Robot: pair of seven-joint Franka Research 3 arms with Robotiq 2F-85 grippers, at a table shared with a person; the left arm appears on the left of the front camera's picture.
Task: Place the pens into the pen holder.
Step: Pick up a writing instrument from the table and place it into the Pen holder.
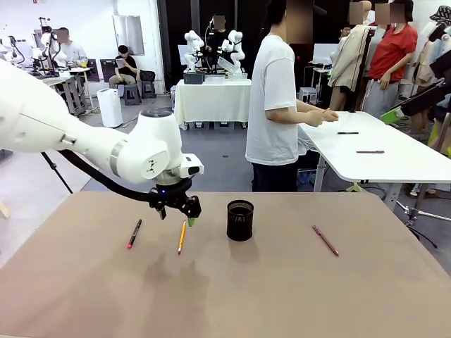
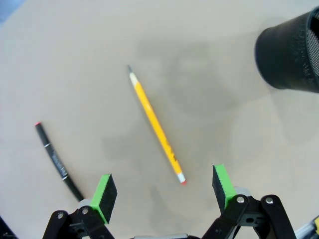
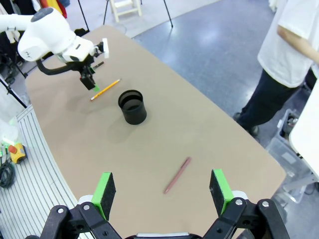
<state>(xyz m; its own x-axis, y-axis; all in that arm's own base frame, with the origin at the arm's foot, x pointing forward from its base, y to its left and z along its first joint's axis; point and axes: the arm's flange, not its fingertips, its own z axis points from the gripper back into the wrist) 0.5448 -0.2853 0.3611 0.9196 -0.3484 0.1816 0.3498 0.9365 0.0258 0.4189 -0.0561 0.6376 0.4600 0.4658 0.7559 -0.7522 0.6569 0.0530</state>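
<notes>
The black mesh pen holder (image 1: 240, 220) stands upright near the table's middle; it also shows as pen holder (image 2: 291, 52) and pen holder (image 3: 132, 106). A yellow pencil (image 1: 182, 236) lies left of it, seen close as the pencil (image 2: 157, 126) and far off as the pencil (image 3: 105, 89). Further left lies a black pen with a pink end (image 1: 134, 234), (image 2: 56, 161). A dark red pen (image 1: 325, 240), (image 3: 177, 175) lies right of the cup. My left gripper (image 1: 184, 217) hangs open just above the pencil's far end, left gripper (image 2: 162, 191). My right gripper (image 3: 162, 191) is open, high up, well to the right of the red pen.
The brown table (image 1: 282, 296) has free room in front. Behind it a person in a white shirt (image 1: 273, 98) stands at a white table (image 1: 373, 144) with more pens. Other people and tables stand farther back.
</notes>
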